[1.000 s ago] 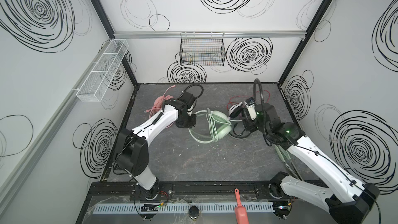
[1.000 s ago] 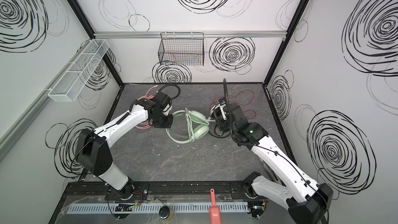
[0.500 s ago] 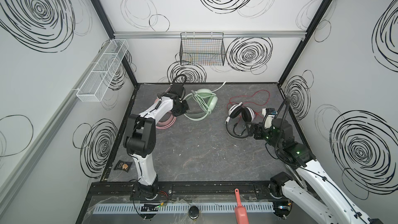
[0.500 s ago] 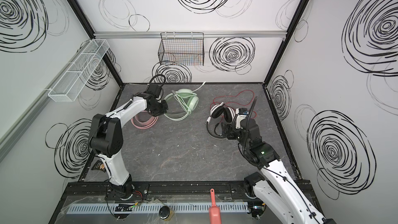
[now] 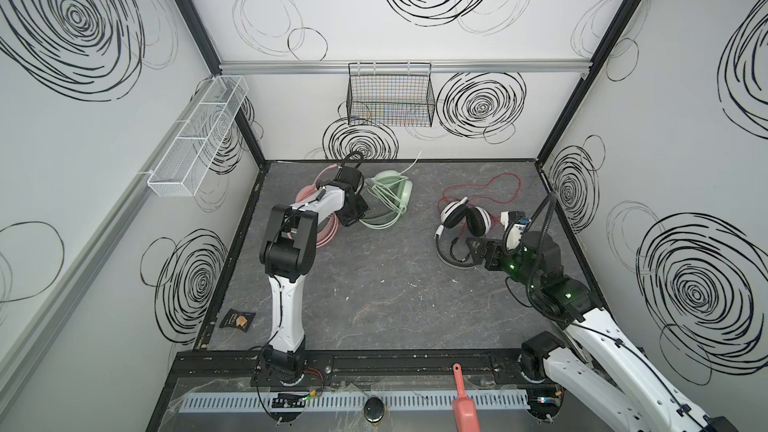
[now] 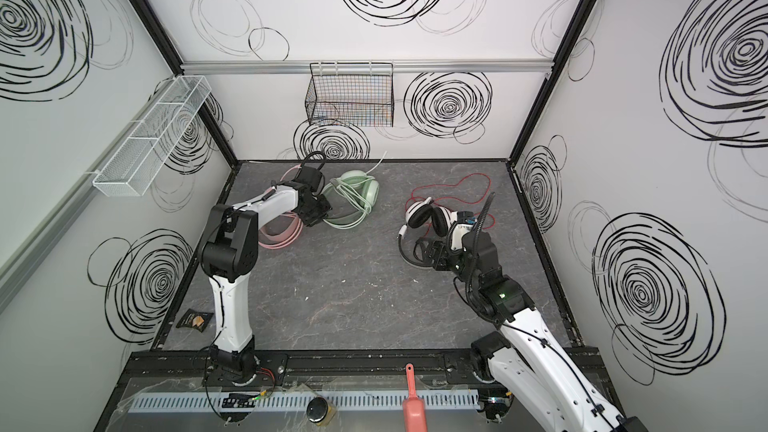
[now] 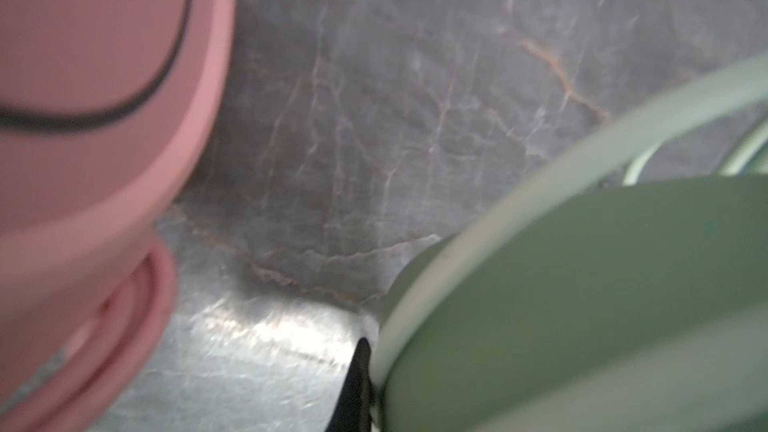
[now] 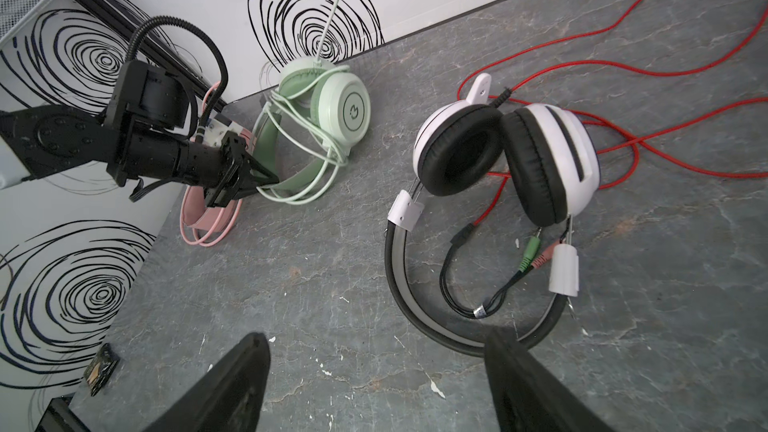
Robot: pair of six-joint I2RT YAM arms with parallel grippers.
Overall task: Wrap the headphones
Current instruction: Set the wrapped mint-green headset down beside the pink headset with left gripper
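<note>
A robotics lab test booth: swirl-marked white walls point(image 5: 415, 14), black frame posts point(image 5: 187, 10), robot arms point(image 5: 286, 309) bolted to the near rail point(image 5: 395, 363).

Grey marbled tabletop point(image 5: 374, 297) carries pink headset point(image 5: 326, 238), mint-green headset point(image 5: 399, 195), white-and-black headset point(image 5: 478, 220), dark packet point(image 5: 237, 320).

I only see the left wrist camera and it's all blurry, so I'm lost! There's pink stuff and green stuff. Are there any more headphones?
Observer: Yes, one more. A white-and-black over-ear headset lies on the right side of the grey marbled tabletop, apart from your two.
Operator: Is its cord tidy?
Observer: No. Its thin red cable sprawls in loose loops behind it, towards the back wall.
Operator: Is the other pincer holding it?
Observer: No. The right pincer is open near the headband, with nothing between its jaws.
</note>
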